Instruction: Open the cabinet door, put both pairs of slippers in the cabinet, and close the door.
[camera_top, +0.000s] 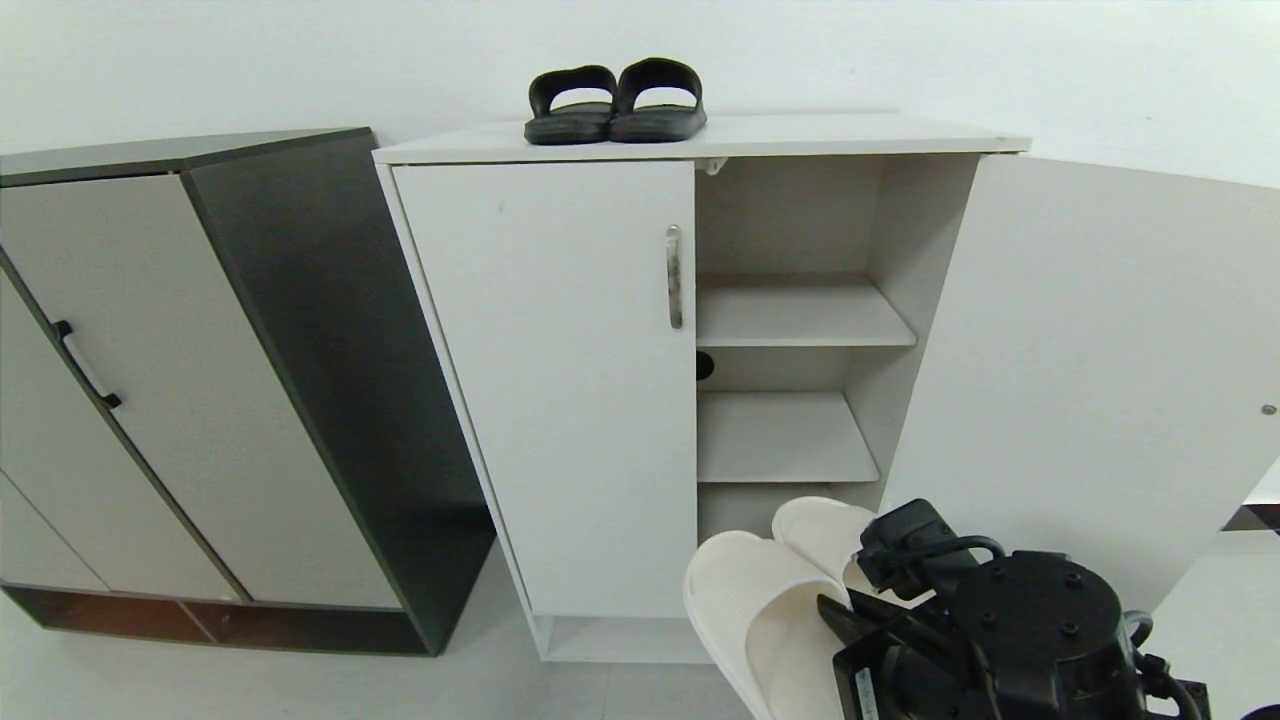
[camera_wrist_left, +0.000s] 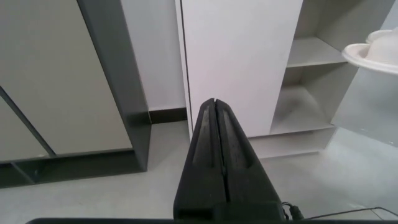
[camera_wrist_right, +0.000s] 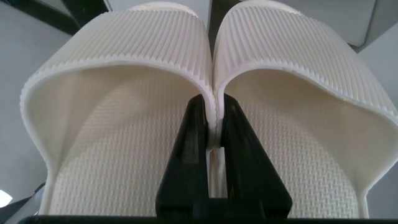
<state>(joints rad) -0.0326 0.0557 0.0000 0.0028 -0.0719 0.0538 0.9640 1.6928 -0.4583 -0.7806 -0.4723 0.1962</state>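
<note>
White cabinet (camera_top: 850, 135) at the centre of the head view, on a pale floor (camera_top: 300, 690) against a plain wall. Left door (camera_top: 560, 400) shut, with an upright metal handle (camera_top: 674, 276) at its inner edge. Right door (camera_top: 1100, 380) swung wide open, exposing two shelves (camera_top: 800, 315) in the right half. Black slippers (camera_top: 615, 100) on top of the cabinet, side by side and touching, above the shut door. White slippers (camera_top: 770, 600) held off the floor, low in front of the open half and outside it, side by side. Grey cabinet (camera_top: 200, 380) with dark sides just beside the white one, on the robot's left, doors shut.

Left wrist view: left tool (camera_wrist_left: 214, 106) closed, both fingers pressed flat together with nothing between them, above the floor and pointing toward the shut left door. Shelves of the open half off to one side, with the white slippers in front of them at the frame's edge.

Right wrist view: right tool (camera_wrist_right: 216, 118) clamped on the white slippers, one finger (camera_wrist_right: 186, 155) inside each slipper, the two adjoining side walls pinched together between them. Ribbed uppers arching over both fingers; dotted insoles on either side.
</note>
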